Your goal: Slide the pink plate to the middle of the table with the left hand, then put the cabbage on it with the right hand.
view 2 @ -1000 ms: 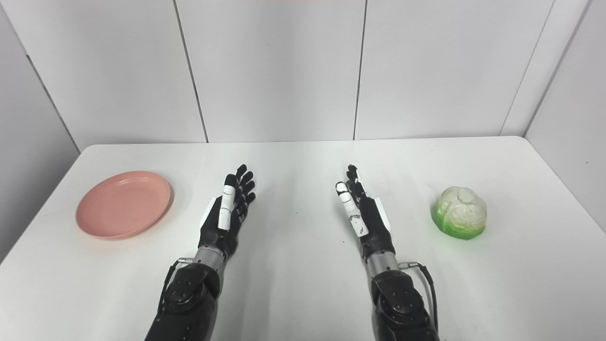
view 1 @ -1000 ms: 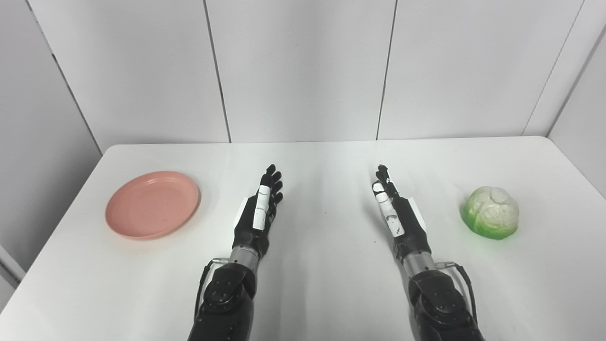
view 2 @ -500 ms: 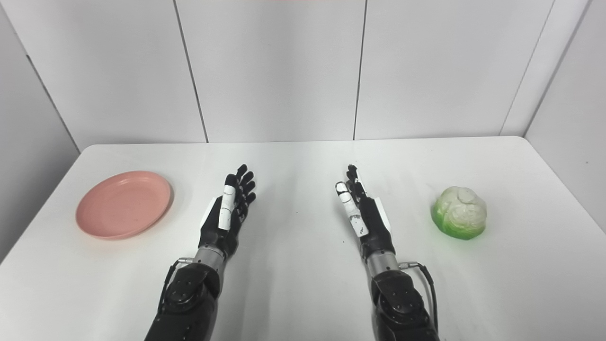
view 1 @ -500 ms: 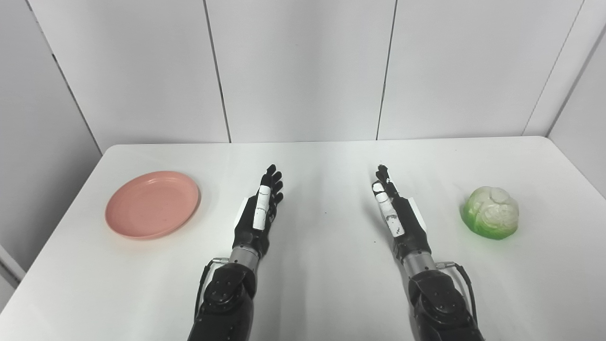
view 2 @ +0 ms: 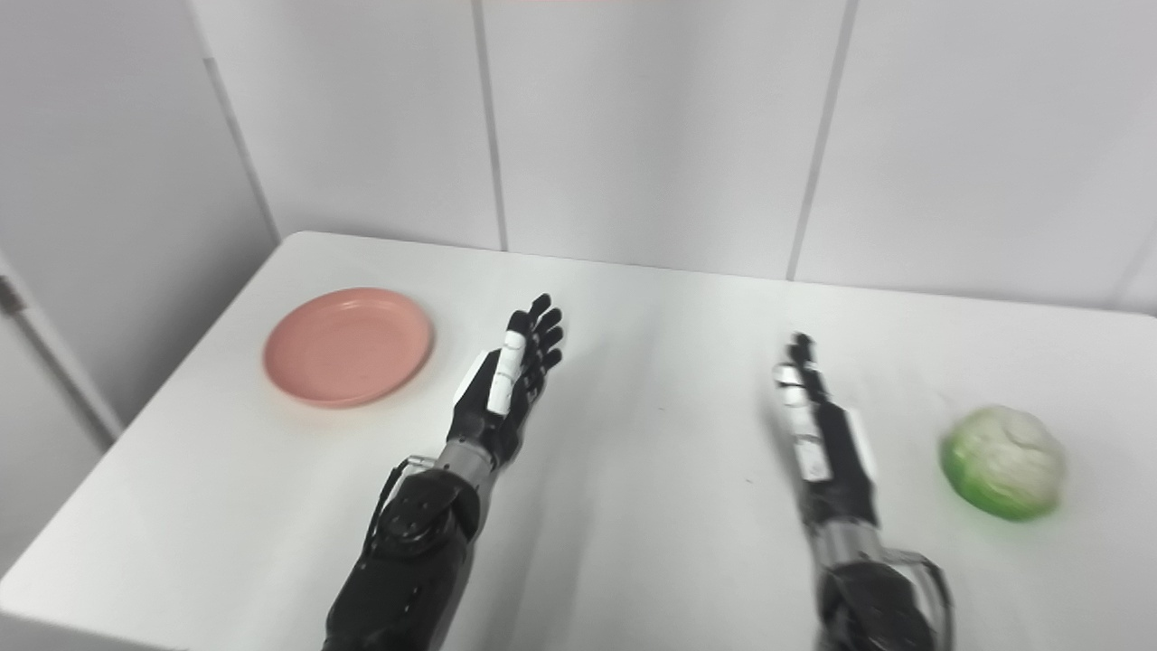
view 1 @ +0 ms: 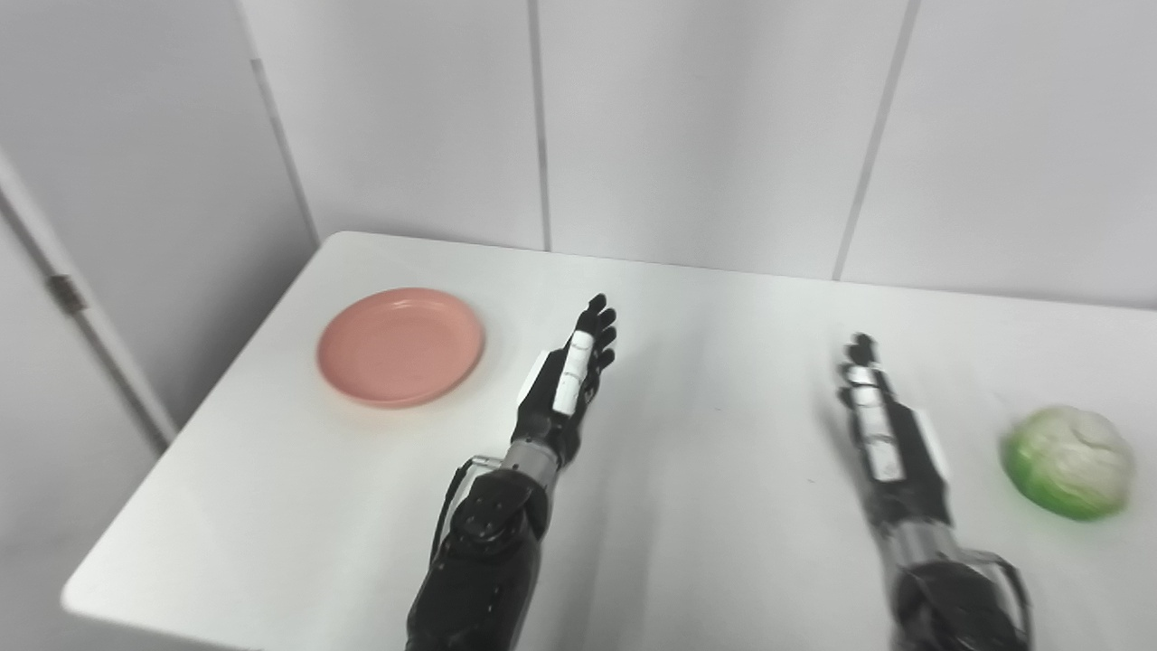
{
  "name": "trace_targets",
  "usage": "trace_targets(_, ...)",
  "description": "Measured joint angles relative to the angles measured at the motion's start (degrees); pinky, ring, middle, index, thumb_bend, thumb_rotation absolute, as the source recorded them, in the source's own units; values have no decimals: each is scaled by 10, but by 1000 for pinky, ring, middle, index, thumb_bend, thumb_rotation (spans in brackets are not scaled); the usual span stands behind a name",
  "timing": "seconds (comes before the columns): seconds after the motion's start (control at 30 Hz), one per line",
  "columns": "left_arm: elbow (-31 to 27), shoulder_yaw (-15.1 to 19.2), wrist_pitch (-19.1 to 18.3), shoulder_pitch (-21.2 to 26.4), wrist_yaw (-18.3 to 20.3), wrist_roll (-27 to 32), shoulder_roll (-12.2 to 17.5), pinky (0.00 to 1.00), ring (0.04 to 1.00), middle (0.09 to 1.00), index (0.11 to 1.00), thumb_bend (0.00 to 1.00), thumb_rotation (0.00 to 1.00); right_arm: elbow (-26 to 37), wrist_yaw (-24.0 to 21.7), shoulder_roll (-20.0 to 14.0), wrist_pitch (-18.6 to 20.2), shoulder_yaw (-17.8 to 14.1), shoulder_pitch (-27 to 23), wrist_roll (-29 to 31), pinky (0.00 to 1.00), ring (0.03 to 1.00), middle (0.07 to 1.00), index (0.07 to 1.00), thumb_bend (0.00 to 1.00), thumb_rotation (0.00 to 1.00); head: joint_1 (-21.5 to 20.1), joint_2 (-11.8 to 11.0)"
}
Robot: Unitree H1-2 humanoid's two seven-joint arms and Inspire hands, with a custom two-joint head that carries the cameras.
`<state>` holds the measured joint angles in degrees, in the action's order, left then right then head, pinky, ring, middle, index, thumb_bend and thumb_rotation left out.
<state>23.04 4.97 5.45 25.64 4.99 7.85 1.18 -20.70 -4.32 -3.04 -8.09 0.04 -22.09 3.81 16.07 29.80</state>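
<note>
Resting apart: pink plate, cabbage, table.

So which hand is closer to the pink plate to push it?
The left hand. It is open beside the round pink plate, not touching it. The right hand is open too, but far across the white table, near the green cabbage.

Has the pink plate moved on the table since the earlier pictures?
No. The pink plate lies as near the table's left edge as before; only the camera has turned.
</note>
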Motion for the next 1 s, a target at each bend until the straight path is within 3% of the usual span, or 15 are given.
trace_targets(0.03, 0, 9, 1, 8, -3, 3, 12, 922, 895, 881, 877, 827, 1000, -4, -3, -2, -10, 0, -1, 1, 1000, 1000, 1000, 1000, 632, 968, 0, 0)
trace_targets(0.07, 0, 21, 3, 15, -9, 3, 21, 815, 811, 801, 790, 823, 1000, -7, -6, -3, -19, -1, -3, 3, 1000, 1000, 1000, 1000, 641, 967, 7, -4)
trace_targets(0.13, 0, 47, 22, 26, -31, 4, 31, 709, 727, 721, 700, 810, 1000, -19, -15, -4, -28, -4, -10, 11, 1000, 1000, 1000, 1000, 658, 969, 13, -7)
trace_targets(0.2, -2, 66, 36, 32, -52, 5, 38, 685, 709, 706, 684, 801, 1000, -30, -19, -6, -35, -7, -17, 17, 1000, 1000, 1000, 1000, 642, 964, 22, -13)
trace_targets(0.3, 1, 83, 53, 33, -64, 5, 48, 713, 711, 701, 682, 814, 1000, -32, -21, -10, -47, -9, -17, 18, 1000, 1000, 1000, 1000, 628, 964, 35, -23)
trace_targets(0.53, 19, 117, 54, 46, -89, 9, 81, 725, 734, 723, 707, 814, 1000, -45, -32, -11, -71, -11, -23, 23, 1000, 1000, 1000, 1000, 602, 958, 48, -32)
trace_targets(1.0, 72, 156, 54, 54, -120, 3, 189, 807, 788, 771, 764, 816, 1000, -50, -39, -16, -79, -18, -25, 28, 1000, 1000, 1000, 1000, 591, 944, 55, -35)
